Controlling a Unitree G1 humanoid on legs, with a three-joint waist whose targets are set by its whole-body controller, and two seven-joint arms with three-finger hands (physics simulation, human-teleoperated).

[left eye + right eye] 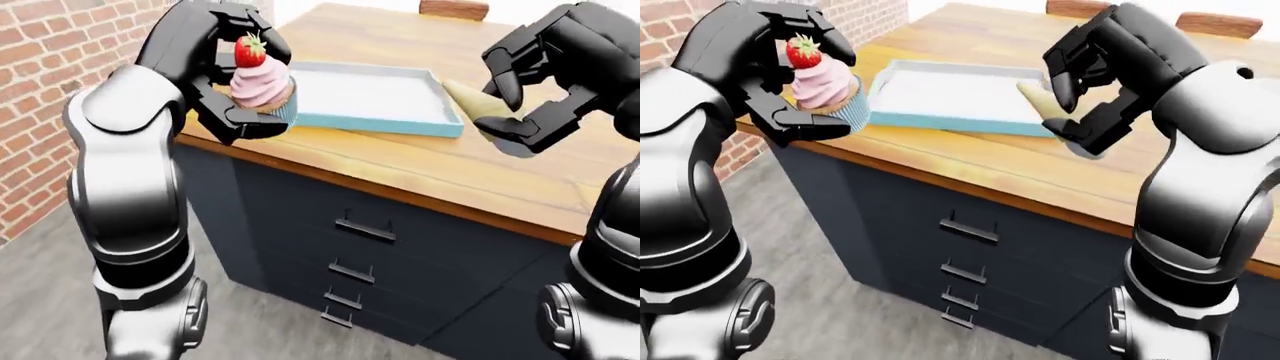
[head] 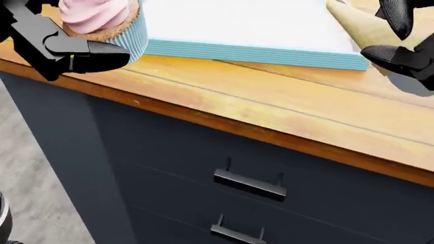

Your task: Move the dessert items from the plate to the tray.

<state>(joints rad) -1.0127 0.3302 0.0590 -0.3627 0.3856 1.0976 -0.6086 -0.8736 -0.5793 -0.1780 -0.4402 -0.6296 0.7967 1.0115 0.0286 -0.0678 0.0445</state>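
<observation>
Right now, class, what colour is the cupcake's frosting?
Pink, on the cupcake, clearest in the left-eye view.

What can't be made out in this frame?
- Cupcake top: cut off by the head view's upper edge.
- Cone: wide end hidden behind the right hand in both eye views.
- Tray far rim: outside the head view.
- Plate: in no view.
</observation>
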